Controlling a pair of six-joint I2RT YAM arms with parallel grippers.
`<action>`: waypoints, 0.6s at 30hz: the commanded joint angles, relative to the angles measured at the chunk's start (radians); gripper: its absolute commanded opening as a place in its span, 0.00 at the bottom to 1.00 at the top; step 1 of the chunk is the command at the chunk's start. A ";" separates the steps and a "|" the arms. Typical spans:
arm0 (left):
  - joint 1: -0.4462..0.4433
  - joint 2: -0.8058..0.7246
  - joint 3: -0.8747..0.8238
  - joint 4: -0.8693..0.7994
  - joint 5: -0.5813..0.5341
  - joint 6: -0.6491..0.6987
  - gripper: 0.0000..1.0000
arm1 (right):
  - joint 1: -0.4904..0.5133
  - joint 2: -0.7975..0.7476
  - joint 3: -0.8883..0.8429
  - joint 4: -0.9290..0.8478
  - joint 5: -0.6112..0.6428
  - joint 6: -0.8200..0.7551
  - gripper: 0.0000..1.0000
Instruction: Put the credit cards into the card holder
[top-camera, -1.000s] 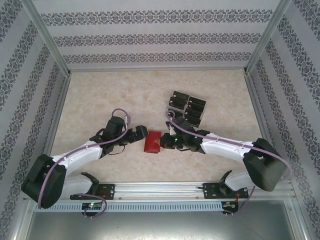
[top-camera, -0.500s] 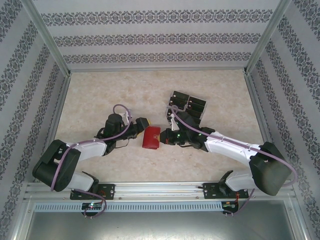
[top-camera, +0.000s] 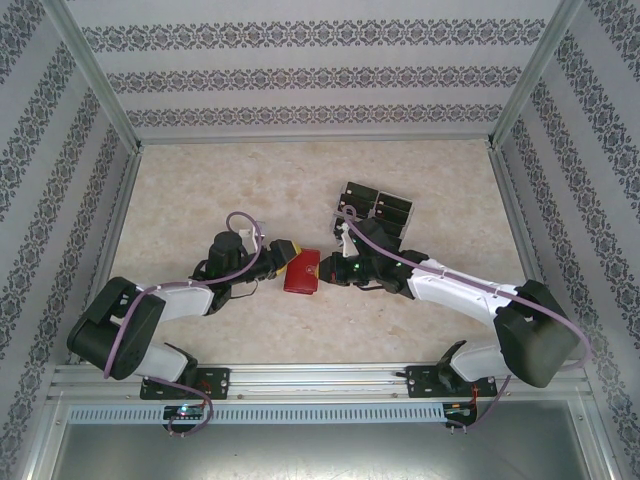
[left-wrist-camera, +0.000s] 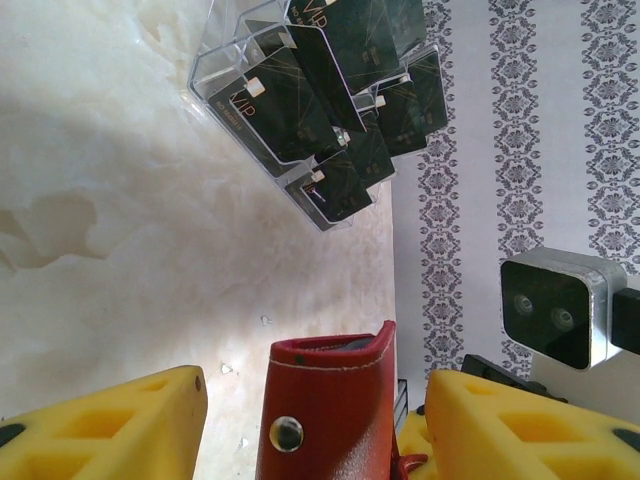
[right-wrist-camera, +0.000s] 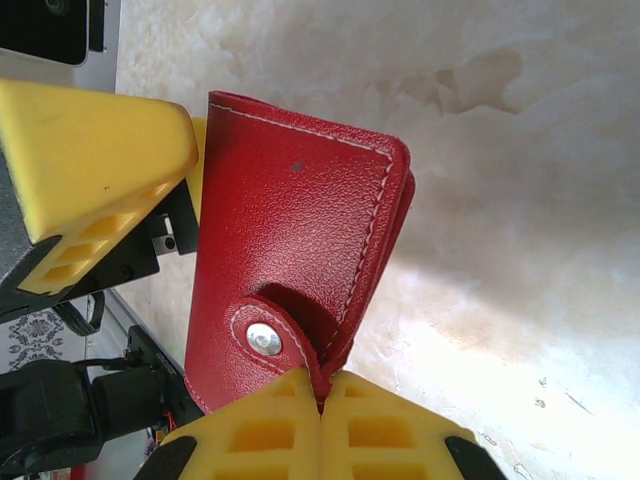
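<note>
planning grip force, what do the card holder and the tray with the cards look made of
Card holder: leather or faux leather; grained dark-red surface, pale stitching, metal snap.
Tray: clear hard plastic; glossy see-through walls.
Cards: likely plastic; smooth dark faces.

In the left wrist view, the nearest flat black rectangular card, standing in the clear plastic tray, carries gold letters reading "VIP" along one end. A second black card behind it shows similar gold lettering, cut off at the frame edge. Pale marks on the other cards are too small to read.
</note>
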 joint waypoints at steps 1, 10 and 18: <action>0.006 0.020 0.005 0.070 0.024 -0.009 0.60 | -0.010 0.010 0.023 0.026 -0.030 -0.011 0.00; 0.003 0.087 0.012 0.165 0.041 -0.049 0.45 | -0.009 0.018 0.021 0.031 -0.036 -0.009 0.00; 0.000 0.130 -0.005 0.288 0.027 -0.114 0.00 | -0.021 -0.054 0.040 -0.092 0.055 -0.026 0.49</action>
